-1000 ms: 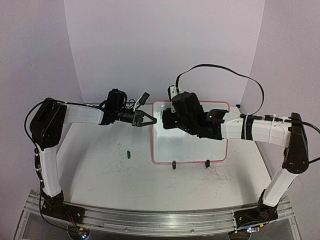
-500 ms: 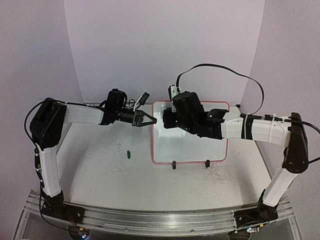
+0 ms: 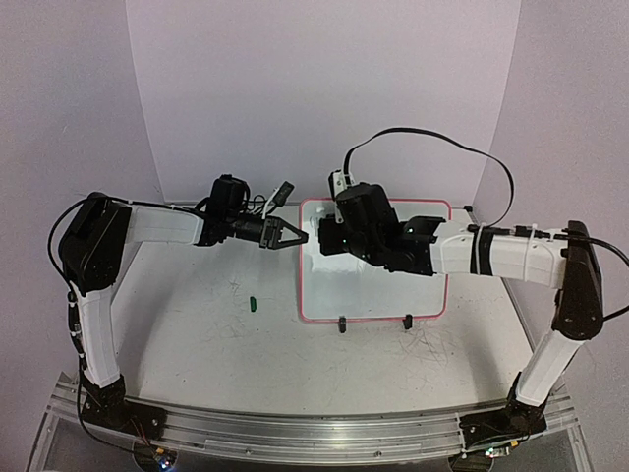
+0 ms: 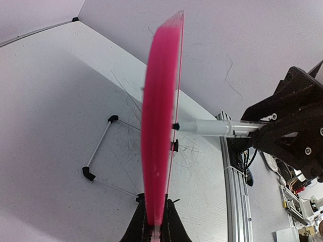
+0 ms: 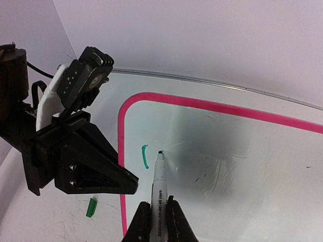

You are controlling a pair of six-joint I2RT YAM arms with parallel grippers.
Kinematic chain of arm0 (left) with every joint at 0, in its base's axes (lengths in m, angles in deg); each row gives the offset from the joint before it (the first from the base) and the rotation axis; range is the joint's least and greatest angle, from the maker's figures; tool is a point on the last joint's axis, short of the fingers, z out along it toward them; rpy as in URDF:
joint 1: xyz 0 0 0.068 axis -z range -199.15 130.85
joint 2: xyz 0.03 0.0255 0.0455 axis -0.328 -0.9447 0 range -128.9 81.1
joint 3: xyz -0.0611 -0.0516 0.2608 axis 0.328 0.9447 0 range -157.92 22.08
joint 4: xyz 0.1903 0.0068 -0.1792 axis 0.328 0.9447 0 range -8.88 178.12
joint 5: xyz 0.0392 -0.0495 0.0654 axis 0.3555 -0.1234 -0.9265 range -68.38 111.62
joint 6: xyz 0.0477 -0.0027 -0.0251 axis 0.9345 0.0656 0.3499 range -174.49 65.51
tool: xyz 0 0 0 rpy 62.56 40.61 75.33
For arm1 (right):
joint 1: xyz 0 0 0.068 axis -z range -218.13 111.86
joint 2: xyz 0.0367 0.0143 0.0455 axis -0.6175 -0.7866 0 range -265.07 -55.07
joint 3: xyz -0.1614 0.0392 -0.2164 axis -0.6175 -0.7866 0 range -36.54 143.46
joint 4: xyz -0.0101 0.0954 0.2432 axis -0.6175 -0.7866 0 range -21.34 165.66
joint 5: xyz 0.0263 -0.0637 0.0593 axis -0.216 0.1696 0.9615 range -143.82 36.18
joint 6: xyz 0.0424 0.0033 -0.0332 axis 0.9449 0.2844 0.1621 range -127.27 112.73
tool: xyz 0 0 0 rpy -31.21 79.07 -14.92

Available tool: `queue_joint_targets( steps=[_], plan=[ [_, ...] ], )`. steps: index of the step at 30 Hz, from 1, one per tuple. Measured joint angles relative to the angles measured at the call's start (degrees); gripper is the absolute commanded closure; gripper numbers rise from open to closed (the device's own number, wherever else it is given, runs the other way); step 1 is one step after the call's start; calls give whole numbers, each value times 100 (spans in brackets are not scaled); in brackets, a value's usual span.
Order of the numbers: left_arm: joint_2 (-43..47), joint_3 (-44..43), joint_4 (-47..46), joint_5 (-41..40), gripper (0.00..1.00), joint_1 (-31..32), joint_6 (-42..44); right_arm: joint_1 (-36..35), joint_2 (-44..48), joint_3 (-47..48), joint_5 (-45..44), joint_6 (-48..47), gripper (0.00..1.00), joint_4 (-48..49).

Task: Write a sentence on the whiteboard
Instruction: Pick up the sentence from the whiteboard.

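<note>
The whiteboard [image 3: 373, 290], white with a pink-red frame and two black feet, stands at mid table. My left gripper [image 3: 295, 237] is shut on its left edge; the left wrist view shows the pink frame [image 4: 160, 126] edge-on between the jaws. My right gripper [image 5: 157, 212] is shut on a white marker [image 5: 159, 184], whose tip touches the board's upper left area [image 5: 227, 161]. One short green stroke [image 5: 145, 156] lies just left of the tip. The sentence itself does not show. The marker [image 4: 212, 127] also shows in the left wrist view.
A small green marker cap [image 3: 253, 303] lies on the table left of the board; it also shows in the right wrist view [image 5: 91, 207]. Grey scratch marks cover the tabletop [image 3: 197, 334]. The right arm's black cable [image 3: 442, 138] arcs above the board.
The right gripper with the marker has shifted slightly left over the board's upper left. The left arm and board have not moved.
</note>
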Motion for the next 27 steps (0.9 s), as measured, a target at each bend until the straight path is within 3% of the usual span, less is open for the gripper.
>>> queue_joint_targets(
  steps=[27],
  plan=[
    [0,0,0,0,100,3,0,-60,-36,-2,25,119,100,-90]
  ],
)
